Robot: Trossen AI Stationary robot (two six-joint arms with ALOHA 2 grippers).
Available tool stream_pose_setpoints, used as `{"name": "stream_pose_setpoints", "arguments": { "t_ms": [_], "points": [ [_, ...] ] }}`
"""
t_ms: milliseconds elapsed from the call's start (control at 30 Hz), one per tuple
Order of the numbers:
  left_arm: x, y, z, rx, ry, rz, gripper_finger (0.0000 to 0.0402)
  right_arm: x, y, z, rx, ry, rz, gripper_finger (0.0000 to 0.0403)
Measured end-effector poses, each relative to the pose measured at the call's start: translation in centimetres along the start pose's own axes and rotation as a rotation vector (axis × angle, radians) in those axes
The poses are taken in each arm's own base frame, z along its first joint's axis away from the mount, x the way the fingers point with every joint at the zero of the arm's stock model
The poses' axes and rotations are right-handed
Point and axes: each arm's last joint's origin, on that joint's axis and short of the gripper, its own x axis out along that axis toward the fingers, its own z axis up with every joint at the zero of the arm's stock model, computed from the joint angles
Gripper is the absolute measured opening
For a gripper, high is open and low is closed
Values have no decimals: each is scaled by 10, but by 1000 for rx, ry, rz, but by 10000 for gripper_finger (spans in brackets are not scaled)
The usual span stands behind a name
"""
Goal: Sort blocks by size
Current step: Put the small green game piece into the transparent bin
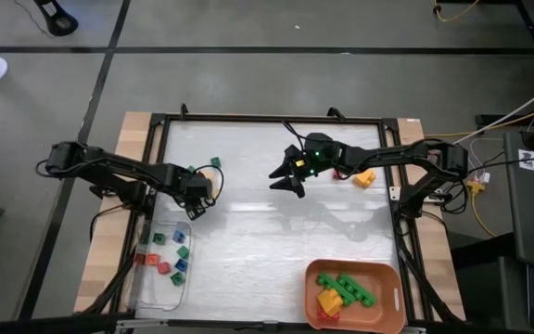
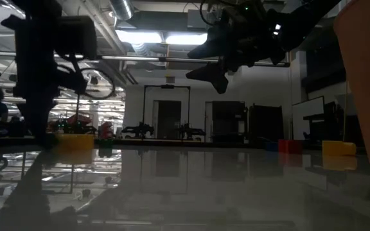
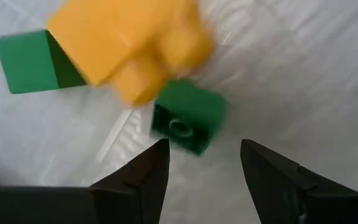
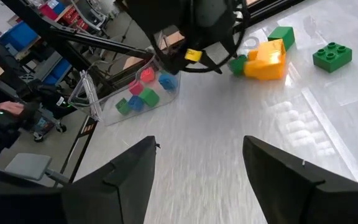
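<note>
From above, we see the left claw (image 1: 199,197) at nine o'clock on the table (image 1: 267,232), by loose blocks (image 1: 215,163). The right claw (image 1: 290,176) hangs spread at twelve o'clock. A clear bin (image 1: 160,297) at seven o'clock holds tiny cubes; an orange tray (image 1: 392,283) at five o'clock holds long bricks.

Level across, we see the right claw raised.

Through the left wrist, parted fingers (image 3: 148,171) flank a small green block (image 3: 188,118), not gripping; a yellow brick (image 3: 123,43) lies at eleven o'clock.

Through the right wrist, its fingers (image 4: 123,171) stand wide, empty.
</note>
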Motion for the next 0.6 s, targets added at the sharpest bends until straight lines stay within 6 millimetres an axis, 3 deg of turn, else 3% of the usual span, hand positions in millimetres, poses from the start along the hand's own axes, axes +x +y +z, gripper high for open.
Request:
{"name": "stream_pose_setpoints", "arguments": {
  "t_ms": [233,600],
  "points": [
    [16,6,-2,-49,-28,-14,184,0,0,0,0,0,0,239],
    [16,7,4,-71,-69,-35,184,0,0,0,0,0,0,239]
  ]
}}
